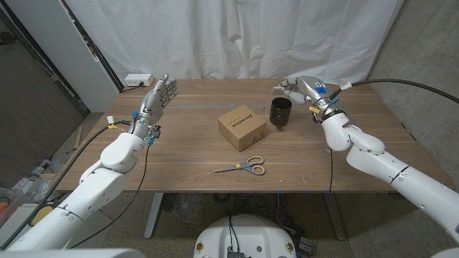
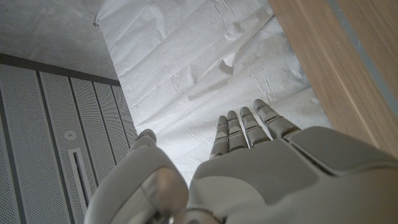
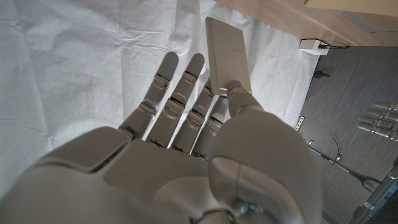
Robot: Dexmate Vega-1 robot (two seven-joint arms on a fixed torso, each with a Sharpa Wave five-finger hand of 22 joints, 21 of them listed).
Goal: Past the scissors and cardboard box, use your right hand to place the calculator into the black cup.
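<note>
The black cup (image 1: pixel 280 115) stands upright on the wooden table (image 1: pixel 186 158), just right of the cardboard box (image 1: pixel 242 127). Orange-handled scissors (image 1: pixel 244 168) lie nearer the front edge. My right hand (image 1: pixel 306 87) hovers above and slightly behind the cup, holding the calculator (image 1: pixel 285 87). In the right wrist view the calculator (image 3: pixel 225 53) is a flat grey slab pinched between the thumb and the fingers (image 3: pixel 180 93) of that hand (image 3: pixel 186 162). My left hand (image 1: pixel 159 97) is raised over the table's left side, fingers straight and apart, holding nothing; the left wrist view shows this hand (image 2: pixel 249 162) the same way.
A white power strip (image 1: pixel 138 79) lies at the table's back left corner. A white curtain (image 1: pixel 237 36) hangs behind the table. The left hand's fingers (image 3: pixel 376 118) also appear in the right wrist view.
</note>
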